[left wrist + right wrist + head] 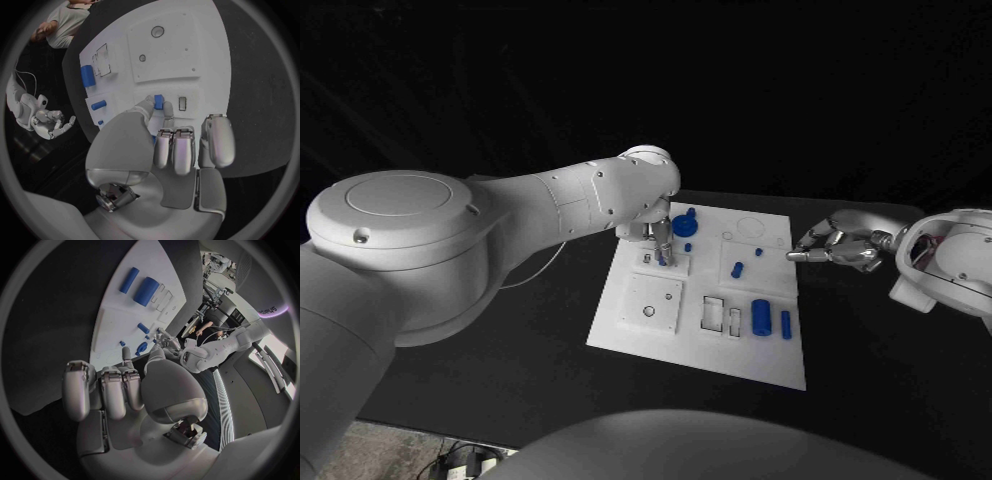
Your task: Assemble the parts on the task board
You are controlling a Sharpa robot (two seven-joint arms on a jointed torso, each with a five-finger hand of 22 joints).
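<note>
Several small blue parts sit on the white task board, which lies in the middle of the black table. Near the board's edge closest to the right arm stand a thick blue cylinder and, just beside it, a slimmer blue peg. A short blue peg is near the board's middle, and a round blue knob-like piece is at the far end by the left hand. Two rectangular slots open in the board next to the thick cylinder, and a square raised panel carries a round hole.

The left hand is over the board's far part, pinching a small blue block between thumb and fingertip, right beside a small rectangular recess; the other fingers are curled in.

The right hand hovers off the board's side over the table, fingers loosely curled and apart, holding nothing.
</note>
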